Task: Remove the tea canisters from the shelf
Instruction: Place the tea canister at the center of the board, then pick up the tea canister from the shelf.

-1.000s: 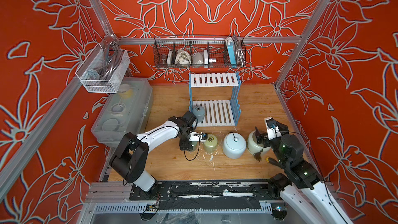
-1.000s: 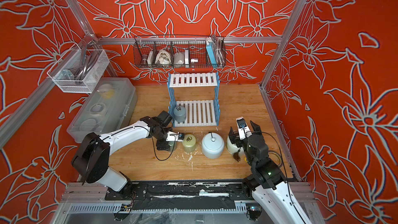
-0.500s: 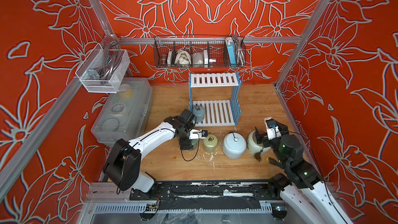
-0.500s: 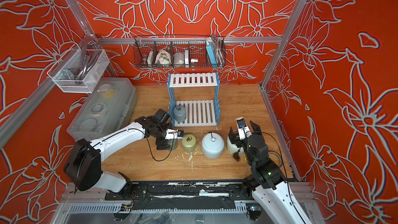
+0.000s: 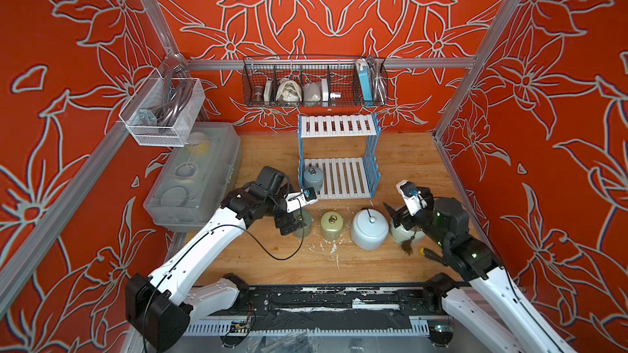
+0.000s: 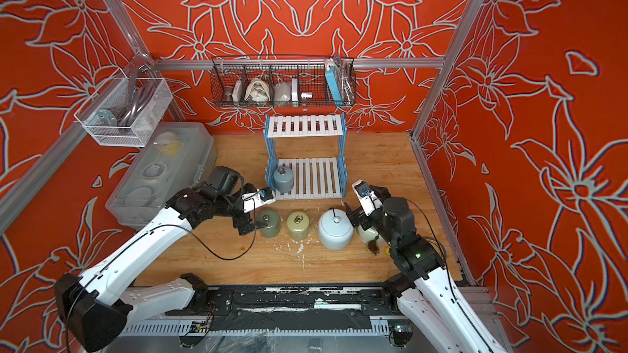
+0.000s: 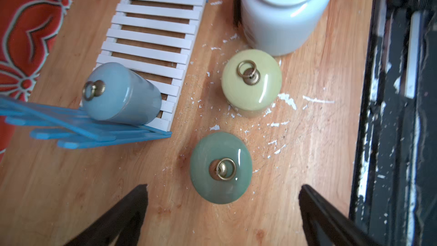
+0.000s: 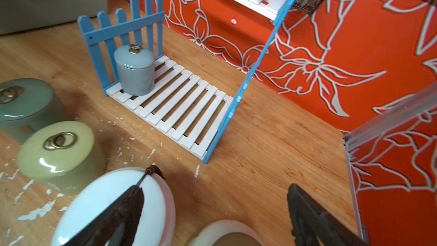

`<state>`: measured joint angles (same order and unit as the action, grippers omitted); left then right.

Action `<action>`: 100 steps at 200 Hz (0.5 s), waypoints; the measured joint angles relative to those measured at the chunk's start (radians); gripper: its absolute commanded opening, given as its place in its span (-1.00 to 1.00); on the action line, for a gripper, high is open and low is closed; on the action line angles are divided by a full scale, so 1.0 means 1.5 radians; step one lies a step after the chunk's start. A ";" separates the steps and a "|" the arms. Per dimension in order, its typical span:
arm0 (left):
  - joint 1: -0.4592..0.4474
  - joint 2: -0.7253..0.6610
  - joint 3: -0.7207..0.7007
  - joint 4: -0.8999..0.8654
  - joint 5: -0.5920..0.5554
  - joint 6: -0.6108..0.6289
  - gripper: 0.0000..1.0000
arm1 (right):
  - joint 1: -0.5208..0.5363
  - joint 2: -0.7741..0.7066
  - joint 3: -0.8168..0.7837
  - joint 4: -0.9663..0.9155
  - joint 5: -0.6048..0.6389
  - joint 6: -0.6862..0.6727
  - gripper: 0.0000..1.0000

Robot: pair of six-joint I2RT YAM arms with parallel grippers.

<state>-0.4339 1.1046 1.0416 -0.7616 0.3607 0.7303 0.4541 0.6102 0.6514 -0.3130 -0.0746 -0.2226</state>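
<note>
The shelf stands at the back middle of the wooden table. One grey-blue tea canister stands on the left end of its lower board; the top board is bare. On the table in front stand, in a row, a green canister, an olive one, a large pale-blue jar and a cream jar, partly hidden. My left gripper is open beside the green canister, holding nothing. My right gripper hangs open over the cream jar.
A clear plastic box lies along the left wall. A black wire basket hangs on the back wall and a white mesh basket on the left wall. White flecks dot the table near the canisters. A black rail runs along the front edge.
My left gripper has opened wider at the green canister, which stands free on the table, and the left elbow has swung down and left. The right arm has moved a little to the left.
</note>
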 measured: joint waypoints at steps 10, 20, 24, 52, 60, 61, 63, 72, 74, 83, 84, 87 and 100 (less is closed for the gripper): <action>0.021 -0.016 0.000 0.003 0.015 -0.037 0.97 | 0.000 0.022 0.019 0.000 -0.022 -0.003 0.96; 0.042 -0.031 0.000 0.011 0.031 -0.082 0.97 | 0.003 0.042 0.038 0.002 -0.044 -0.005 0.96; 0.051 -0.036 0.000 0.016 0.037 -0.099 0.97 | 0.005 0.050 0.044 0.004 -0.051 -0.006 0.96; 0.104 -0.087 -0.022 0.063 0.061 -0.230 0.97 | 0.036 0.112 0.086 0.018 -0.087 -0.018 0.96; 0.121 -0.103 -0.030 0.074 0.068 -0.271 0.97 | 0.051 0.133 0.099 0.024 -0.092 -0.023 0.97; 0.122 -0.105 -0.031 0.075 0.069 -0.275 0.97 | 0.054 0.137 0.101 0.024 -0.092 -0.024 0.97; 0.127 -0.109 -0.033 0.078 0.072 -0.285 0.97 | 0.058 0.143 0.105 0.025 -0.092 -0.026 0.97; 0.146 -0.123 -0.041 0.091 0.074 -0.322 0.97 | 0.076 0.169 0.119 0.034 -0.095 -0.033 0.97; 0.152 -0.127 -0.043 0.095 0.073 -0.332 0.97 | 0.081 0.178 0.123 0.035 -0.096 -0.035 0.97; 0.171 -0.141 -0.053 0.111 0.072 -0.363 0.97 | 0.096 0.206 0.136 0.045 -0.098 -0.040 0.98; 0.174 -0.142 -0.055 0.113 0.071 -0.368 0.97 | 0.098 0.211 0.138 0.046 -0.098 -0.040 0.98; 0.178 -0.146 -0.059 0.117 0.070 -0.374 0.97 | 0.103 0.222 0.142 0.050 -0.099 -0.042 0.99; 0.202 -0.165 -0.076 0.131 0.057 -0.401 0.97 | 0.121 0.266 0.164 0.060 -0.107 -0.048 0.99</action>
<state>-0.1307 0.8577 0.9283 -0.5648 0.4458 0.1287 0.6353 1.0096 0.8978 -0.2226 -0.2352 -0.2939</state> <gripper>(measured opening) 0.986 0.992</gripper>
